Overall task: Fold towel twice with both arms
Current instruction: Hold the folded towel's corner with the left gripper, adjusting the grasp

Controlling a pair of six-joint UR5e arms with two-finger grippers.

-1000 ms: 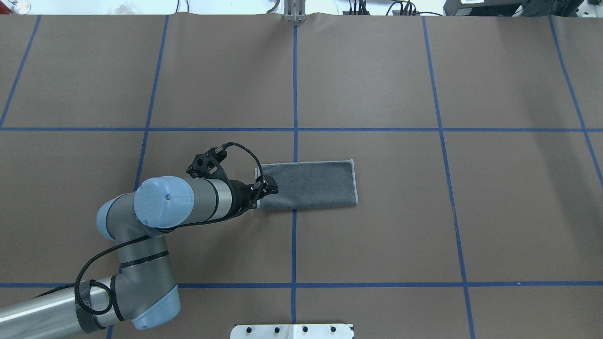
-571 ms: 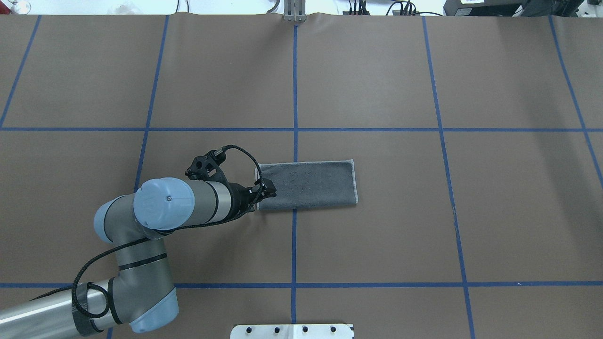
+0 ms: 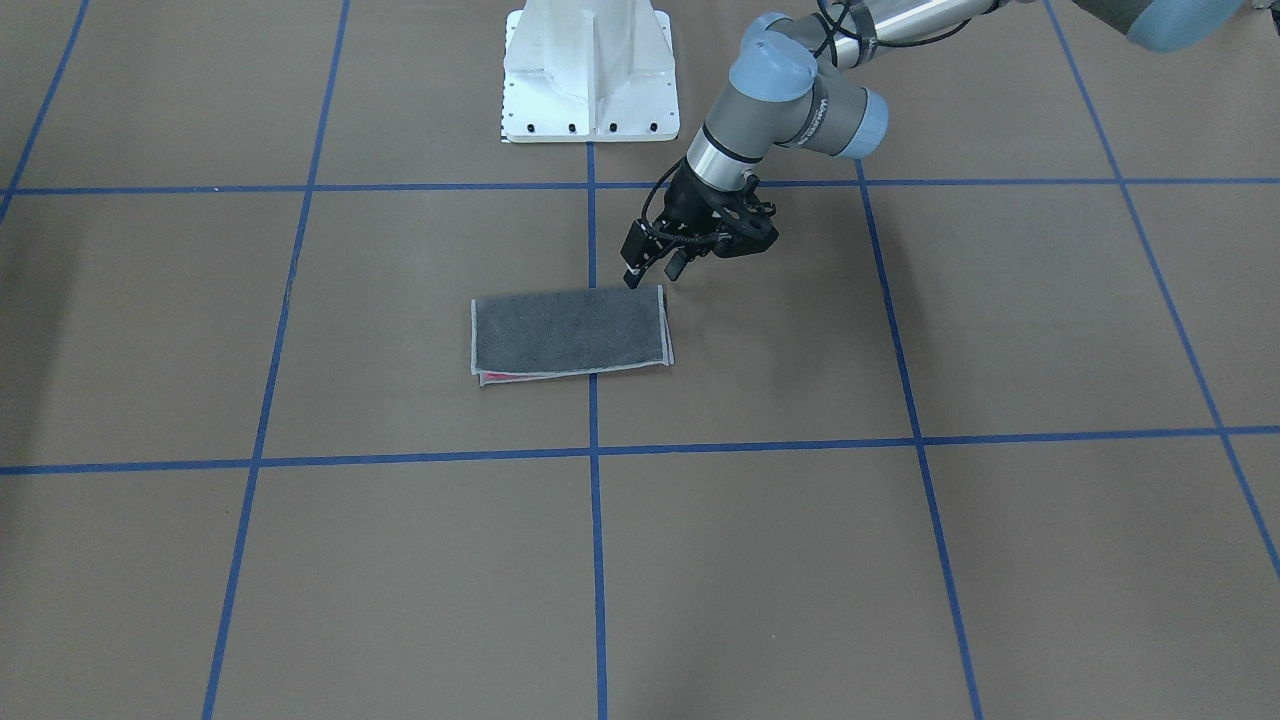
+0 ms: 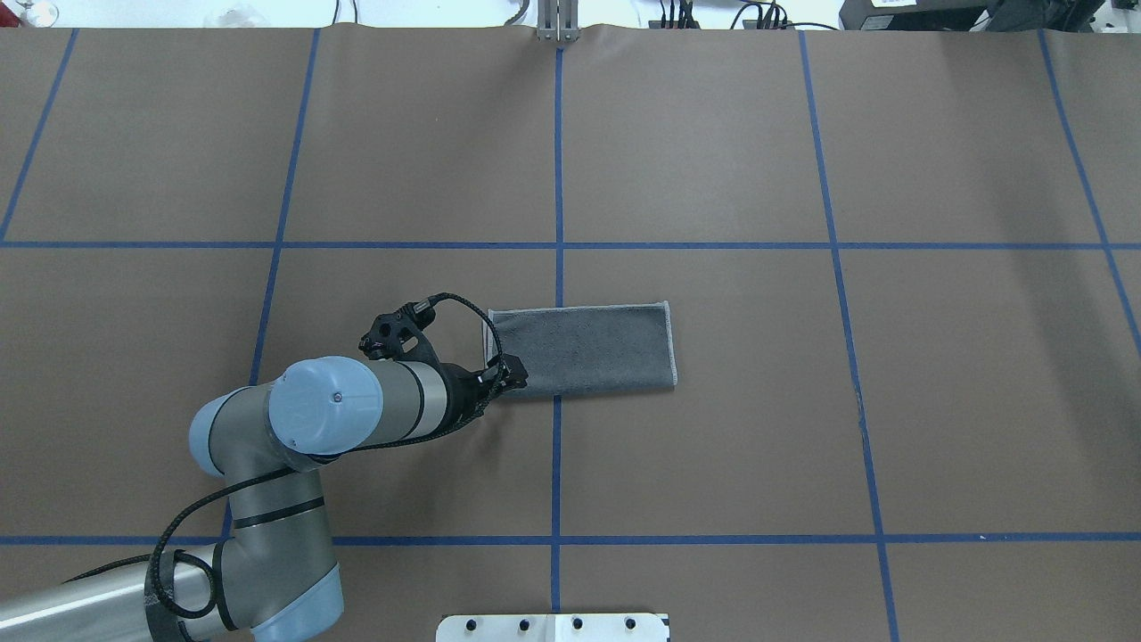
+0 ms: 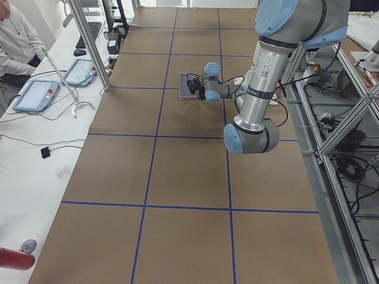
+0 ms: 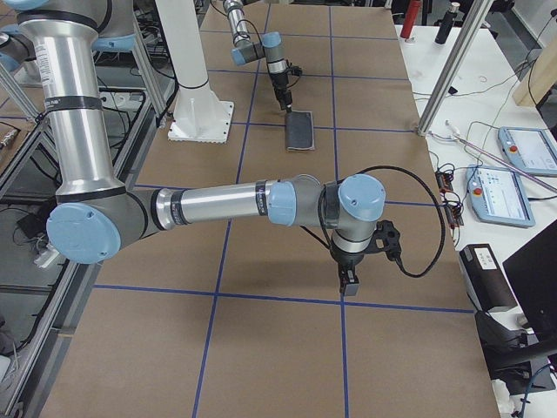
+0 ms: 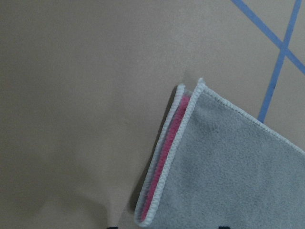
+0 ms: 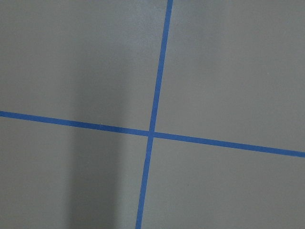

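Note:
The towel lies flat near the table's middle as a long rectangle, dark grey face up, with a light grey stitched edge. A pink strip shows between its two layers at the corner in the left wrist view. My left gripper hovers open at the towel's left corner nearest the robot, with nothing between its fingers. The right gripper shows only in the exterior right view, pointing down over bare table far from the towel; I cannot tell whether it is open or closed.
Blue tape lines divide the brown table into squares. The white pedestal base stands at the robot's edge. Beyond the far edge a person sits at a white bench with tablets and cables.
The left gripper has slid from the middle of the towel's left short edge toward the robot, to the near left corner. The towel has not moved.

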